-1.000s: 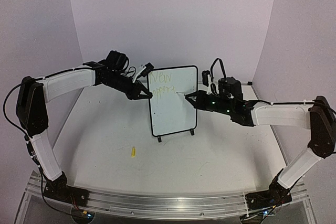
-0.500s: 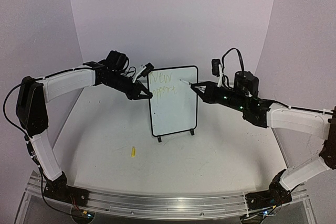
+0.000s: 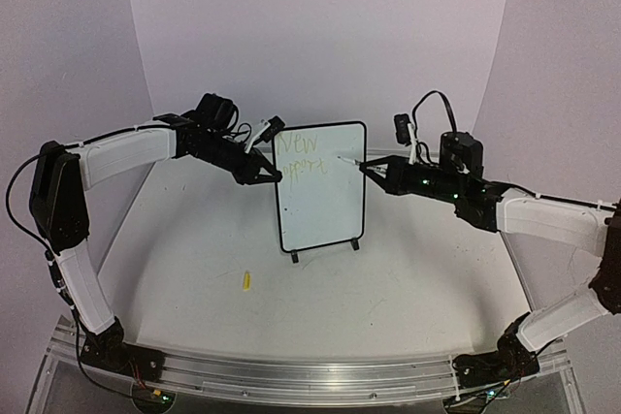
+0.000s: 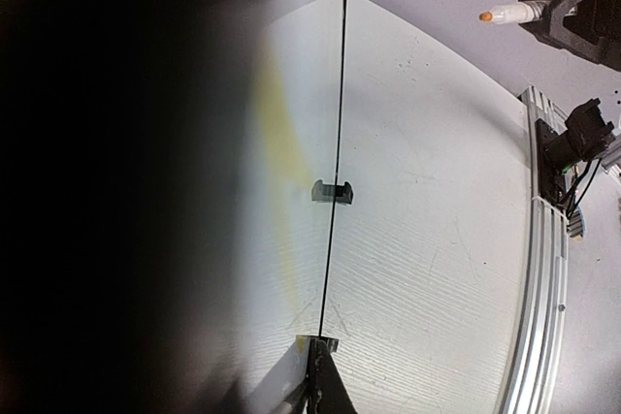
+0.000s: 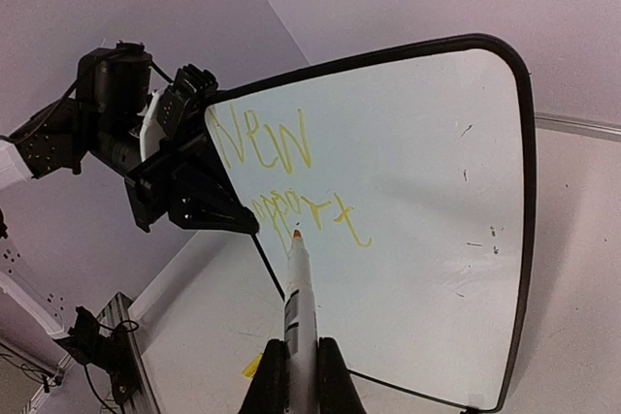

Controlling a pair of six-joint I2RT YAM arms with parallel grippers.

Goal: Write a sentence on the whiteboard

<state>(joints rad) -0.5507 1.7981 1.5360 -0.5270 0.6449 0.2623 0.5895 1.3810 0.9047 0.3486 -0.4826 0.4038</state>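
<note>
Right tool [image 3: 367, 168], clamped on slim white marker [image 5: 299, 300], shifted toward 2 o'clock; left tool [image 3: 270, 177] clamps edge of black-framed whiteboard [image 3: 320, 203].

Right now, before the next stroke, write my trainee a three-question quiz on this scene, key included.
1. True or false: the tip of the marker is pressed against the whiteboard.
2. Which holds the whiteboard's edge? A) left gripper B) right gripper C) neither
3. How many lines of the sentence are on the board?
Key: 1 false: the left wrist view shows a gap between them. 2 A: the right gripper holds the marker. 3 two: "New" and a second line beneath it.
</note>
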